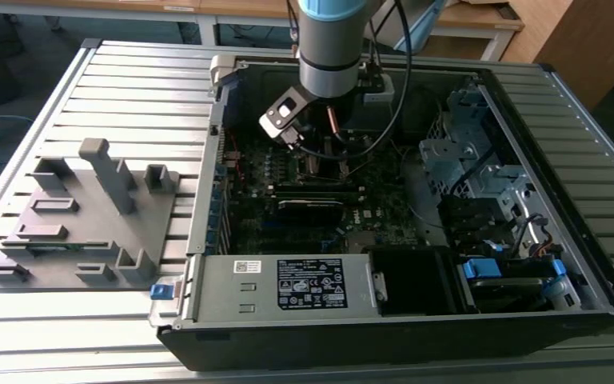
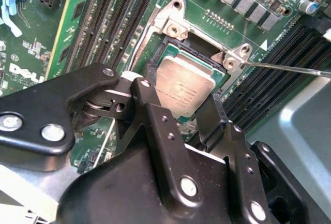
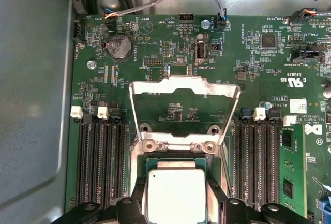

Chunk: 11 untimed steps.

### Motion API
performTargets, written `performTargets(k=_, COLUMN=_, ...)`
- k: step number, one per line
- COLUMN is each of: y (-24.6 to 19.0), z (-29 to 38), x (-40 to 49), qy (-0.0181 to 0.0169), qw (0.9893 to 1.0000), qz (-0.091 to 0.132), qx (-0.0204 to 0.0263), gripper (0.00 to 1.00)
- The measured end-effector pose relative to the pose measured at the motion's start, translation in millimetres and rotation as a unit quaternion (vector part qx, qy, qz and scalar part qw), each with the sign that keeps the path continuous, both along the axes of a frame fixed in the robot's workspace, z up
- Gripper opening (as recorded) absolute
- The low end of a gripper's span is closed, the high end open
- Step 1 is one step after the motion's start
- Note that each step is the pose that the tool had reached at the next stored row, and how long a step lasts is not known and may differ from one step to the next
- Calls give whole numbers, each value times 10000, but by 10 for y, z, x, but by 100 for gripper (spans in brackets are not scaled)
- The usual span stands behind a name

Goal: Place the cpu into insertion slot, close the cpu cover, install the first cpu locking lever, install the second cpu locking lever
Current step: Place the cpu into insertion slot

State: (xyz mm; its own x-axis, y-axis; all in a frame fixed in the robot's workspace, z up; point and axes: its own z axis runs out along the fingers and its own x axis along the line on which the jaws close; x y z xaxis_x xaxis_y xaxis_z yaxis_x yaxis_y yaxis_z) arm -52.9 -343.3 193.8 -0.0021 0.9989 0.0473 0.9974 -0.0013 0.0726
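One cpu clamped at the socket, cover wide open

Both fingers [image 2: 209,115] of the gripper [image 2: 181,92] were seen closed on opposite edges of the cpu [image 3: 176,195], which was held in or just above the insertion slot [image 2: 176,47]; whether it was fully seated couldn't be told. That spot was found in the upper middle of the exterior view, inside the computer case [image 1: 392,328]. The cpu cover [image 3: 183,83] was swung open on its hinge, with nothing latched. Risk, as judged: if the chip got released a bit crooked or off its notches, pins could be bent, and the cover would be forced down onto a tilted chip. A thin locking lever [image 2: 289,69] was spotted near one finger too, so it could get snagged.
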Motion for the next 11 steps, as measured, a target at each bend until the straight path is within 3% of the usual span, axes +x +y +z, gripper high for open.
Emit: performTargets(k=11, y=0, z=-23, x=-8, qy=-14, qw=10000, qz=0, qx=0, gripper=54)
